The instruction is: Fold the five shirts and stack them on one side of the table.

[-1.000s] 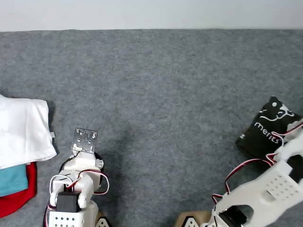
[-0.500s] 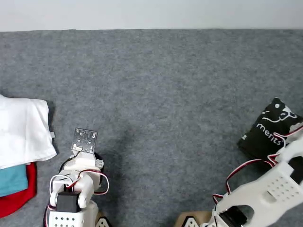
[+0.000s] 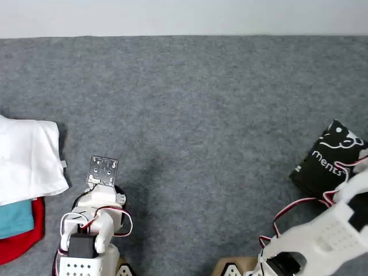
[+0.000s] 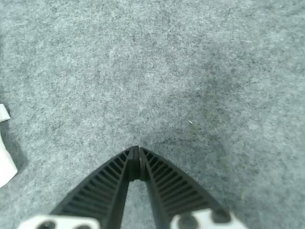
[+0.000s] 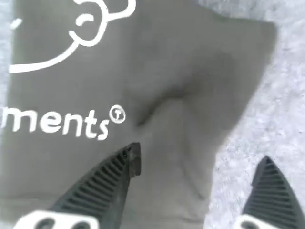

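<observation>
Over the last second the right arm [image 3: 328, 233] draws back toward the right edge of the table. The folded black cotton shirt with white print [image 3: 323, 164] slides a little the same way with it, so it lies even closer to that edge than a second ago.

The right gripper [image 5: 200, 155] hangs over the black shirt [image 5: 167, 71] with its jaws spread wide. One finger is above the cloth and the other is beyond the cloth's border, and they grip nothing.

The left arm [image 3: 95, 218] does not move in this time. The left gripper [image 4: 138, 152] is pressed fully together and empty, above the bare grey felt table cover [image 3: 201, 103].

The pile is at the opposite side: a white folded shirt [image 3: 26, 164] on top, a teal shirt [image 3: 14, 221] under it, and a red shirt [image 3: 26, 241] at the bottom.

I judge that the small slide does not help the task, because the black shirt is now well apart from the pile and goes the wrong way. The right arm probably needs to take a firm hold first and then carry it across.
</observation>
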